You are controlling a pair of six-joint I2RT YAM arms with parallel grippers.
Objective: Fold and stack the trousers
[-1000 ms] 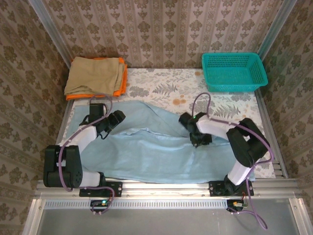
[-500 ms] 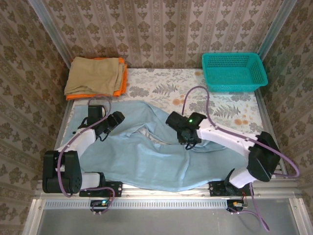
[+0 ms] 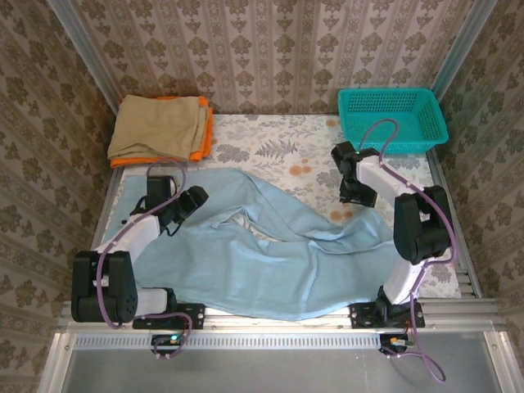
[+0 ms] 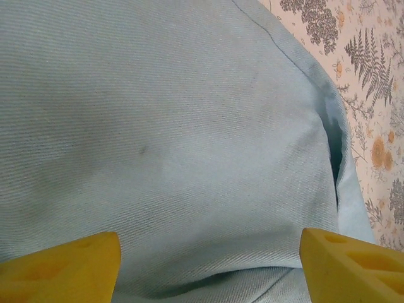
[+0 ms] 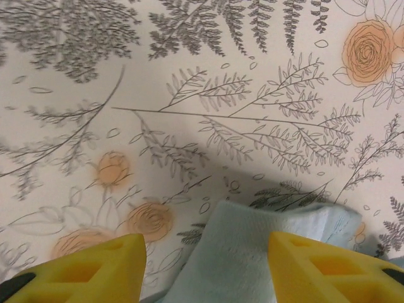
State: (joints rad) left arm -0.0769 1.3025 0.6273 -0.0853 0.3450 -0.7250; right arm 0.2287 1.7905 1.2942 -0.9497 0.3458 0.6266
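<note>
right gripper point(image 3: 358, 198): moved back toward the basket, jaws opened | trousers point(image 3: 270, 254): leg dragged toward the front

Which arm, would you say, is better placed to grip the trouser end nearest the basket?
Right: the right claw hangs open above that end of the trousers; the left claw hovers far across.

The pale light-blue soft-cloth trousers point(image 3: 270, 262) look matt and finely ribbed in weave; the teal rectangular basket point(image 3: 393, 146) is meshed plastic.

Damask-papered walls point(image 3: 270, 49) around a floral-covered table point(image 3: 274, 143)
</note>
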